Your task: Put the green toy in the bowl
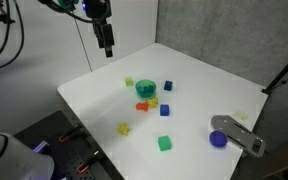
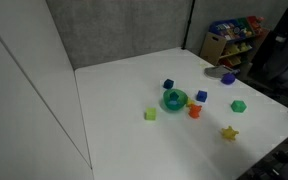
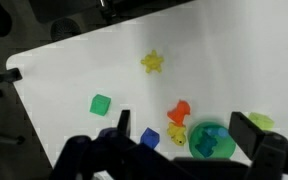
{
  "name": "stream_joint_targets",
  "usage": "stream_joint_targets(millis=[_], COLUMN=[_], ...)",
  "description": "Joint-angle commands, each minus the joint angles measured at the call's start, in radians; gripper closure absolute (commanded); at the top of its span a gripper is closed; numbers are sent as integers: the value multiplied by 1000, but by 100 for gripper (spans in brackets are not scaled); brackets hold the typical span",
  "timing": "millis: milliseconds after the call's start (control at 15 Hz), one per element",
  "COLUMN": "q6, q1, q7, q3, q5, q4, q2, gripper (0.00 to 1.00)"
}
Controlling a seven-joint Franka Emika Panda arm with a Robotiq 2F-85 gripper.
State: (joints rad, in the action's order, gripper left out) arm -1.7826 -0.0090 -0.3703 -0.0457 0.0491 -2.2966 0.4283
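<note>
The teal-green bowl [image 1: 145,89] stands near the middle of the white table; it also shows in the other exterior view [image 2: 174,99] and in the wrist view [image 3: 210,140]. A small dark teal-green toy [image 3: 205,144] lies inside the bowl in the wrist view. My gripper [image 1: 106,42] hangs high above the table's middle, near the bowl. In the wrist view its fingers [image 3: 184,130] are spread wide and hold nothing.
Around the bowl lie an orange piece [image 3: 179,110], a yellow piece [image 3: 176,136], a blue cube [image 3: 149,137] and a pale yellow-green piece [image 3: 261,121]. Further off are a bright green cube [image 1: 165,144], a yellow star [image 1: 124,128], a purple round object [image 1: 218,139] and a grey object [image 1: 239,133].
</note>
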Motion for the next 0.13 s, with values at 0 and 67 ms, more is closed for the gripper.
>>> stream_joint_targets(millis=[0, 67], q6=[2, 2], q1=[-14, -14], q7=[4, 4], q3=[-12, -12], q5=[-3, -3], q4=[3, 1], q2=[0, -1], gripper=[0, 0])
